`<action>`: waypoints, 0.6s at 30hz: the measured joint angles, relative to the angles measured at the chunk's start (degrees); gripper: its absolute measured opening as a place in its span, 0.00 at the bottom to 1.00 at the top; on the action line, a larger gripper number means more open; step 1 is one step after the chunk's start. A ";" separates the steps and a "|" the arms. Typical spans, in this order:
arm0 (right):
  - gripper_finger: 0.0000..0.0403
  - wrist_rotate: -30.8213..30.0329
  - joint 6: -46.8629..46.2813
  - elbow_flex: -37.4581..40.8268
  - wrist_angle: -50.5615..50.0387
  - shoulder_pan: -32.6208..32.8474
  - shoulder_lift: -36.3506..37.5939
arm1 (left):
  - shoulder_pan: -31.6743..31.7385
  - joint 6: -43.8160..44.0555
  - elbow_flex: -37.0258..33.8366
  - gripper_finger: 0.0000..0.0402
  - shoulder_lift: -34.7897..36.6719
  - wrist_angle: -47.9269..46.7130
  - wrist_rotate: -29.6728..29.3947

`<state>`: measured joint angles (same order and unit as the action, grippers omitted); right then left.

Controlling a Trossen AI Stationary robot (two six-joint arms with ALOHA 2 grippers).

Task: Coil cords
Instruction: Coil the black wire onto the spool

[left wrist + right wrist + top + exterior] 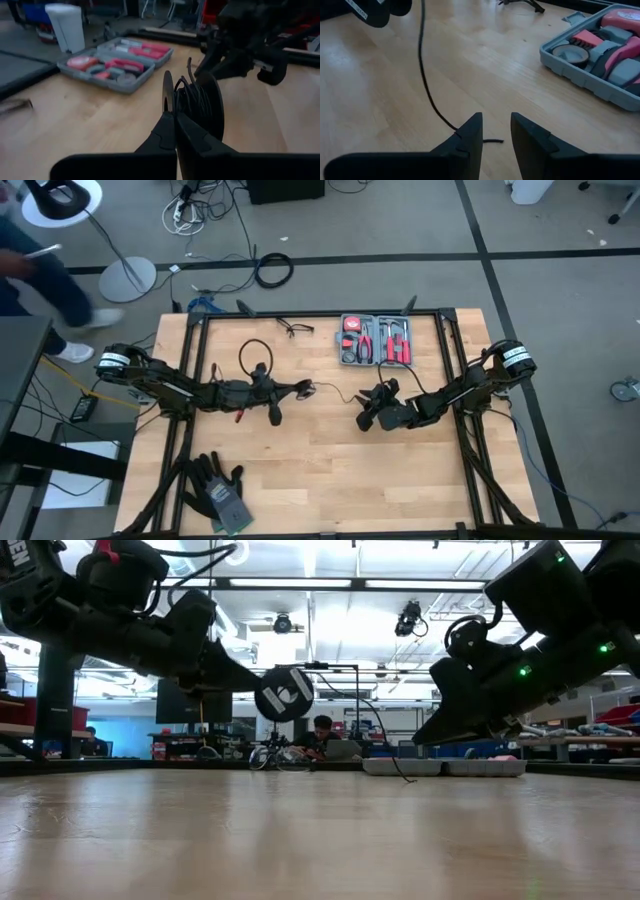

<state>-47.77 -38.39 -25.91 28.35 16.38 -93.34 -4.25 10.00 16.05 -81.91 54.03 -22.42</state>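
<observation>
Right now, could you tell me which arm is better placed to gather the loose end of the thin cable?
Probably the right. The right gripper stands open near the loose end of the thin black cable hanging from the spool, while the left gripper is shut on the cable spool.
</observation>
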 joint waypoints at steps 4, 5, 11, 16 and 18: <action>0.25 0.00 0.00 -0.02 1.52 0.00 -0.02 | 0.00 -2.34 0.02 0.00 0.00 3.84 -0.10; 0.25 0.02 -0.02 -0.02 2.25 0.00 -0.02 | 0.00 -2.79 0.02 0.00 0.00 4.96 -0.12; 0.25 2.77 -0.15 -0.02 5.00 0.00 -0.02 | 0.00 -2.19 0.07 0.00 0.00 8.69 -0.12; 0.25 9.14 -0.15 -0.02 5.67 0.00 -0.02 | 0.00 -2.59 0.07 0.00 -0.02 9.34 -0.09; 0.25 10.40 -0.13 -0.02 5.78 0.00 -0.02 | 0.00 -2.61 0.05 0.00 -0.02 9.00 -0.09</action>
<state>-37.37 -38.52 -25.93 34.13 16.38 -93.36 -4.25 7.39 16.11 -81.93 63.03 -22.51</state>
